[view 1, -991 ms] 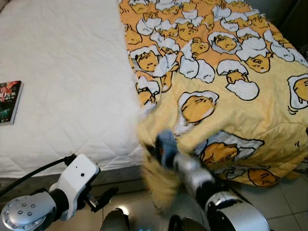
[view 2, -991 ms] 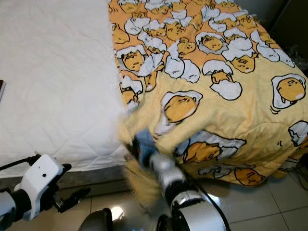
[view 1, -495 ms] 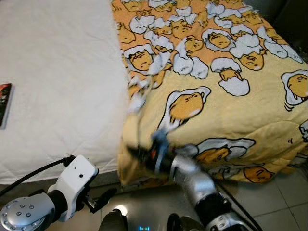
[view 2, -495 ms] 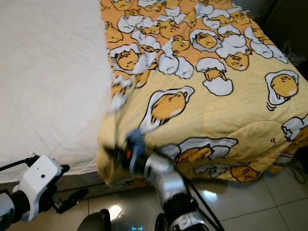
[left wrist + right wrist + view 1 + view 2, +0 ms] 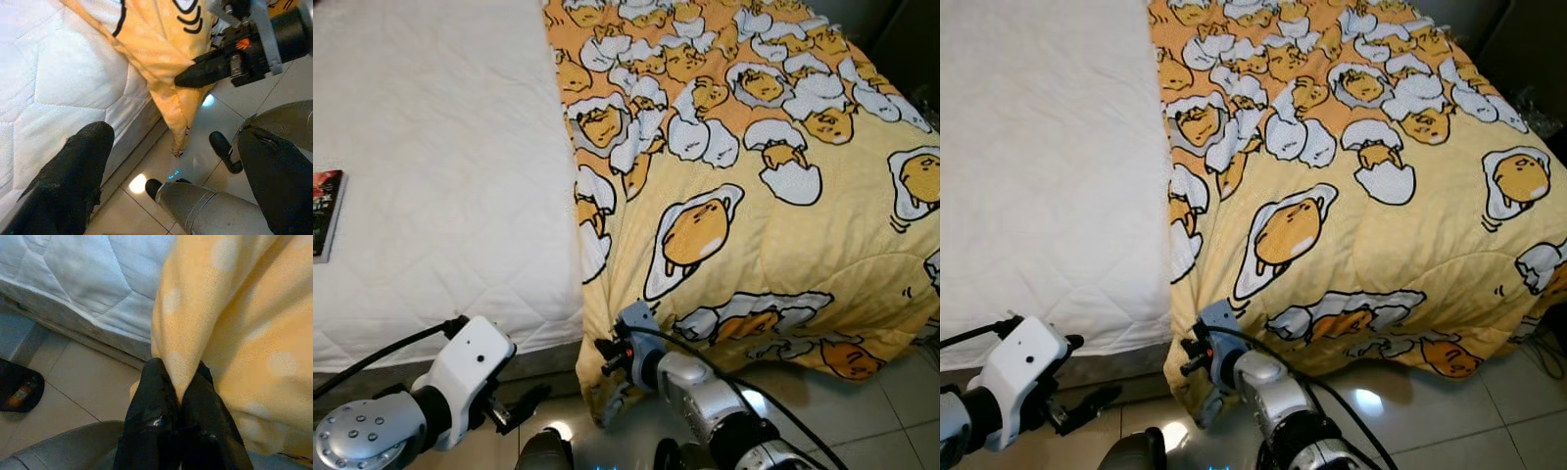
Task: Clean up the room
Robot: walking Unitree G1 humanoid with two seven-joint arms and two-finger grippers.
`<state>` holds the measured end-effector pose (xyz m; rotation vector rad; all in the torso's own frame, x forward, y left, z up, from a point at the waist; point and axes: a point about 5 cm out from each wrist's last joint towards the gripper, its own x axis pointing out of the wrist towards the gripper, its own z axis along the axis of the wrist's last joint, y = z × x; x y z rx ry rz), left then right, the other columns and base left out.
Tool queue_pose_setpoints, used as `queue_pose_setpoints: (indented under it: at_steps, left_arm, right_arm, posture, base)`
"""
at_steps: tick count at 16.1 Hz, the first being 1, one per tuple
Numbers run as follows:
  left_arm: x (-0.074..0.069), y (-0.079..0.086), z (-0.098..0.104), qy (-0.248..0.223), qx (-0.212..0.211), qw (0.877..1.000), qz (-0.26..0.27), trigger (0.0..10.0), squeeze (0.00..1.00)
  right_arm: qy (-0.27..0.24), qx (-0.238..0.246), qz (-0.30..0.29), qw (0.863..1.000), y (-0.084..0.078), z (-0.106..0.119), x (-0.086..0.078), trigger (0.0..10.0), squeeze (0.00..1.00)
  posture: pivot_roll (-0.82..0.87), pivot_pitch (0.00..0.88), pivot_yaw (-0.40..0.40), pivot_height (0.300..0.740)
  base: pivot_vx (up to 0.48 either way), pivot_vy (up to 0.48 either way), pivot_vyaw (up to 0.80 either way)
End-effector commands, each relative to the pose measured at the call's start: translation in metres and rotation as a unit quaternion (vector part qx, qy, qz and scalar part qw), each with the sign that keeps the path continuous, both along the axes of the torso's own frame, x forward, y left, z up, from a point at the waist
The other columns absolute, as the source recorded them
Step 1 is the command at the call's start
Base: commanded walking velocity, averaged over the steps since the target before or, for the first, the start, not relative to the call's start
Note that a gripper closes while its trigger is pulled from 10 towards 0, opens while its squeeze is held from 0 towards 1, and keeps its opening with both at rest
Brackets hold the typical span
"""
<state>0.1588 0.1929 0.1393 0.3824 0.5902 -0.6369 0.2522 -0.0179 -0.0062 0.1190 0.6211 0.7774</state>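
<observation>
The right gripper (image 5: 178, 404) has its two black fingers pressed together on a fold of the yellow blanket (image 5: 783, 225), pinching it at the hanging corner just off the foot edge of the mattress (image 5: 440, 176). From that pinch, the blanket spreads up and away toward 1 o'clock in the head views, its long axis running along the bed from 6 toward 12, and it covers the right half of the mattress. The bare white half lies at 10 o'clock from the fingers, so pulling the corner across calls for a move toward 9 or 10 o'clock. The right arm is plainly the nearer one.

The left gripper (image 5: 171, 171) is held higher than the right one, at about 8 o'clock from the pinch, its fingers spread wide and holding nothing, apart from the blanket.

By count: one blanket, one mattress, one book (image 5: 327, 211) lying near the far left edge of the bed, well apart from both grippers.
</observation>
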Motion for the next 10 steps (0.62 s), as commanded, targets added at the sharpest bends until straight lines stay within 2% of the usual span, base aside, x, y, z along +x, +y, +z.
queue_pose_setpoints:
  at_steps: [1,2,10]
  left_arm:
    - [-0.001,0.001,-0.003,0.002,0.005,1.000,0.002,10.0,0.00]
    - [0.003,0.003,-0.008,-0.003,0.002,1.000,0.013,10.0,0.00]
    - [0.003,0.003,-0.008,-0.003,0.002,1.000,0.013,10.0,0.00]
  right_arm:
    - [0.049,0.054,0.004,0.997,0.029,-0.007,-0.024,10.0,1.00]
    - [0.041,0.127,0.011,0.991,0.039,0.005,-0.023,10.0,1.00]
    - [0.041,0.127,0.011,0.991,0.039,0.005,-0.023,10.0,1.00]
  posture:
    - [0.36,0.162,-0.032,0.740]
    - [0.32,0.115,-0.039,0.740]
    - [0.32,0.115,-0.039,0.740]
  base:
    - [0.000,0.000,0.00]
    - [0.000,0.000,0.00]
    - [0.000,0.000,0.00]
